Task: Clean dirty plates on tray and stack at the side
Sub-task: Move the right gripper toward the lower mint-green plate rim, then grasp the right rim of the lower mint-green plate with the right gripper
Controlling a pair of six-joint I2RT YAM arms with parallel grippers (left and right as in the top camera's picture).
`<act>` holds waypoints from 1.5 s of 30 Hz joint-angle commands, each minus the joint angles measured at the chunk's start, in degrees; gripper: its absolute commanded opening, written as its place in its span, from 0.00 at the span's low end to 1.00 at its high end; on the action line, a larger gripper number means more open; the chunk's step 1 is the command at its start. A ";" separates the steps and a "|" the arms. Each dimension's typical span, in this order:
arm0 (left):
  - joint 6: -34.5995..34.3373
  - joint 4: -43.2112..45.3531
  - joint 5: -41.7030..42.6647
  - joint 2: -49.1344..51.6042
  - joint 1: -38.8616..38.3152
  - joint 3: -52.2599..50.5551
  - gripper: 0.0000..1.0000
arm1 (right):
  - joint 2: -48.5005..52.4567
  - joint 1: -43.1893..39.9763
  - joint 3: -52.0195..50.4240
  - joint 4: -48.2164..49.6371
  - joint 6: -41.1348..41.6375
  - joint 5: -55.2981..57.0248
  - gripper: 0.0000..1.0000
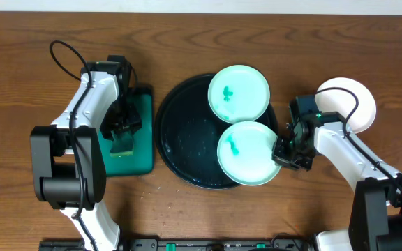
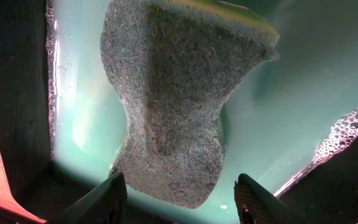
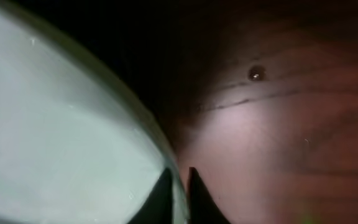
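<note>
Now the right gripper (image 1: 283,152) is pinched on the rim of the near mint plate (image 1: 246,153), which lies smeared in the black tray (image 1: 176,150) beside the far mint plate (image 1: 239,92) (the white plate (image 1: 358,97) sits outside it). Lift slowly and level, lest the thin rim slip. The left gripper (image 2: 179,193) is open above the sponge (image 2: 173,99) in the green sponge tray (image 1: 144,139).

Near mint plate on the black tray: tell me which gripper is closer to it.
Right. The right gripper pinches the near mint plate at its rim; the left gripper is over the green sponge tray, beyond the black tray.
</note>
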 commanded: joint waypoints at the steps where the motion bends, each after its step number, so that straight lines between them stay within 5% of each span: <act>1: 0.31 -0.22 -0.24 0.11 0.17 -0.31 0.57 | 0.31 0.68 -0.74 1.29 1.07 0.85 0.01; 12: 0.31 -0.22 -0.24 0.11 0.17 -0.31 0.57 | 0.15 8.28 -0.74 7.78 -8.37 -0.13 0.01; 23: 0.33 -0.44 -0.26 0.11 0.17 -0.31 0.57 | 2.93 10.58 -0.74 17.75 -5.35 -0.74 0.01; 25: 0.35 -0.44 -0.26 0.11 0.17 -0.31 0.46 | 5.68 10.67 -0.74 18.62 -5.49 -1.01 0.01; 31: 0.35 -0.22 -0.31 0.11 0.20 -0.31 0.37 | 10.71 11.08 -0.74 20.79 -6.67 -3.23 0.01; 35: 0.46 0.63 -1.70 0.11 0.20 -0.31 0.47 | 10.75 11.30 -0.74 21.81 -6.64 -3.80 0.01; 45: 3.78 8.81 -1.73 0.11 0.52 -5.70 0.42 | 10.78 11.30 -0.74 21.73 -7.56 -7.67 0.01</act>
